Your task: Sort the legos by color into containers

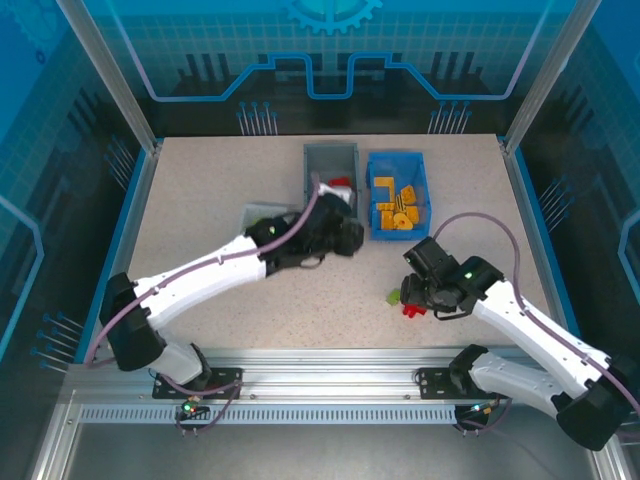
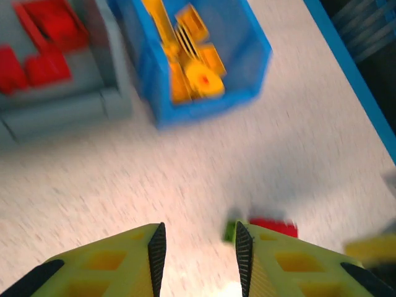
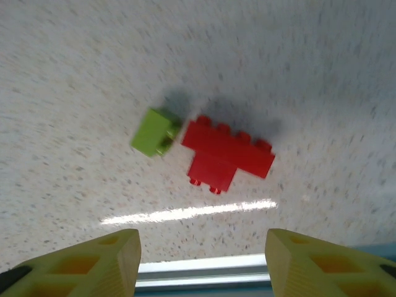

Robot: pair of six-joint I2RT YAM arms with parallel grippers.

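Got the left arm (image 1: 215, 262) stretched diagonally toward the middle of the surface (image 1: 220, 180), ending with the left gripper (image 2: 198, 253) just short of the grey bin (image 1: 325, 165) and the blue bin (image 1: 400, 234). Narrow gap between those fingers, nothing in it, hovering over bare surface. Red bricks (image 2: 46, 65) sitting in the grey one, yellow bricks (image 2: 198, 77) in the blue one. Also a white bin (image 1: 258, 212), half hidden behind that arm. Over to the right arm (image 1: 530, 328): bent in from the near right corner, right gripper (image 3: 201, 263) pointing down, spread wide, holding zip. Directly under it on the surface, a red brick (image 3: 226, 151) right beside a small green brick (image 3: 154, 132), both lying loose.
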